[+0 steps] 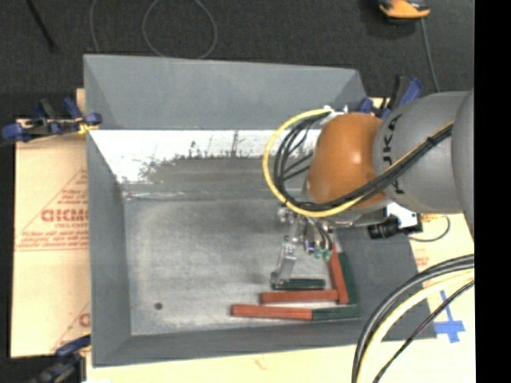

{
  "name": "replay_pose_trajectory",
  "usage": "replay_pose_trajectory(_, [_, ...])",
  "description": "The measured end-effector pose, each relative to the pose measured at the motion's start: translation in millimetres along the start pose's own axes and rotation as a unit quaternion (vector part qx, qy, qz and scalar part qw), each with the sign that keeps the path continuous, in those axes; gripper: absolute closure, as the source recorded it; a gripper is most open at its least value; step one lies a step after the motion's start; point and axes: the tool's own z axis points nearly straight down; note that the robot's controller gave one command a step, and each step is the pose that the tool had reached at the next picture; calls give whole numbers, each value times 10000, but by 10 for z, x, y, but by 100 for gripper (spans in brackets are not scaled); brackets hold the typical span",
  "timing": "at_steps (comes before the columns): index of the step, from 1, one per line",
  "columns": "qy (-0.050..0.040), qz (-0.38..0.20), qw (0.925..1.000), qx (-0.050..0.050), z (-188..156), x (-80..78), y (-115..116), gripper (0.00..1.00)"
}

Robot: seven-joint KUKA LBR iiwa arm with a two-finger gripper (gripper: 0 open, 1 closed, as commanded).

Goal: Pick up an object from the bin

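The grey metal bin (pixel 223 94) takes up most of the camera view. The grey arm (pixel 435 150) reaches into it from the right. An orange cover (pixel 343 162) sits at the arm's wrist, with yellow and black cables (pixel 275 154) looped round it.

Below the cover, the tool (pixel 281 280) hangs low over the bin floor, at the left edge of a small cluster of sticks near the front right corner. I cannot tell whether the tool is spread or pressed together.

Nearest the front wall lies a long red-brown stick (pixel 271 313), flat, end to end with a second dark green stick (pixel 337 313) on its right. Just behind them is a middle red-brown stick (pixel 299 297), roughly parallel. An angled red-brown stick (pixel 341 276) runs front to back along the cluster's right side.

The short dark green stick (pixel 310 283) lies flat just behind the middle one. Its left end is right at the tool's tip, but I cannot tell whether they touch.

A small dark speck (pixel 157 306) sits on the floor well apart, toward the front left corner.
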Motion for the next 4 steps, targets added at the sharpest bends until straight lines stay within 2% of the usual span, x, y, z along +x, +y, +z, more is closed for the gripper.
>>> replay_pose_trajectory(1, [3,-443,9990,-14,425,535,-707,0])
replay_pose_trajectory(2, [2,-451,9990,-24,386,517,-674,100])
replay_pose_trajectory(3, [-56,-1826,9832,-17,-15,-171,-629,100])
replay_pose_trajectory(4, [-79,-1810,9834,-19,-1103,-439,-318,100])
